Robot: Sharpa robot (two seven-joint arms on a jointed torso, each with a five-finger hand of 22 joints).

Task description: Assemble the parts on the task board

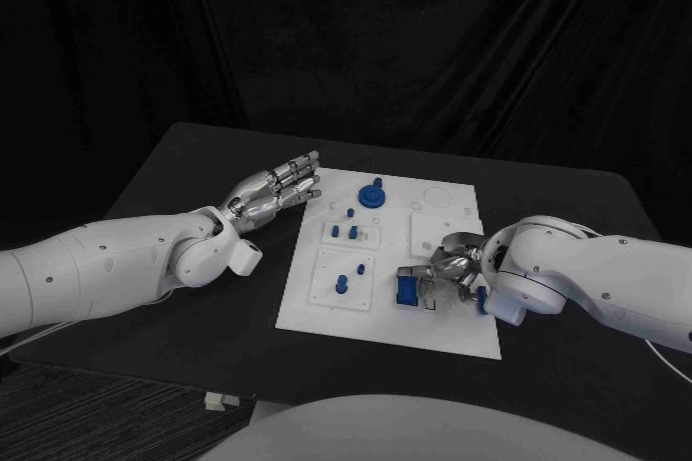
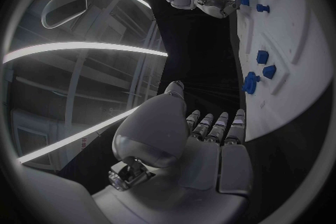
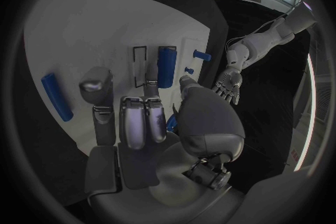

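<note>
The white task board (image 1: 450, 326) lies mid-table. On it are a round blue part (image 1: 372, 195), small blue pegs (image 1: 343, 229) and another blue part (image 1: 342, 281). My right hand (image 1: 444, 271) hangs over the board's near right corner with its fingers curled down beside a blue bar (image 1: 411, 289). In the right wrist view that bar (image 3: 166, 66) sits in a slot just past the fingertips (image 3: 133, 109). A second blue bar (image 3: 56, 96) lies loose. A sliver of blue (image 3: 171, 121) shows by the thumb, and I cannot tell whether it is held. My left hand (image 1: 274, 194) floats open by the board's far left edge.
The black table (image 1: 216, 151) has bare room on both sides of the board. The left wrist view shows the board (image 2: 294, 95), the blue parts (image 2: 250, 81) and my right hand (image 2: 217, 3) beyond my left palm (image 2: 203, 151). The table's near edge runs just below the board.
</note>
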